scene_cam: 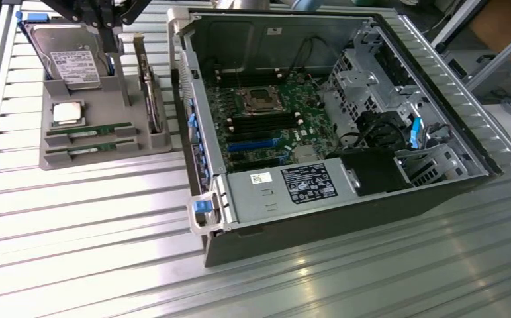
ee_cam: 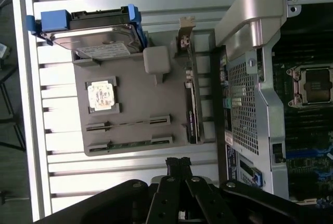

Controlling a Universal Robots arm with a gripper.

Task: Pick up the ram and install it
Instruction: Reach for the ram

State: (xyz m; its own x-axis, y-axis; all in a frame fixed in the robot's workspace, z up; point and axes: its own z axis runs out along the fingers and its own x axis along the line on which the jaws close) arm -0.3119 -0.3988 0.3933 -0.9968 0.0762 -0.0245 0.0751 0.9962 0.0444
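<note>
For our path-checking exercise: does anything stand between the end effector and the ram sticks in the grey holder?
Nothing visible does. The shut end effector hangs clear above the grey holder. The two ram sticks lie uncovered in their slots, apart from the processor chip and hard drive beside them.

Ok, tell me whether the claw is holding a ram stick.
No: the claw is shut with nothing between its tips, and the ram sticks lie in the grey holder.

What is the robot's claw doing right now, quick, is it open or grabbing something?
Gripper: closed, holding nothing, hovering by the grey tray.
</note>
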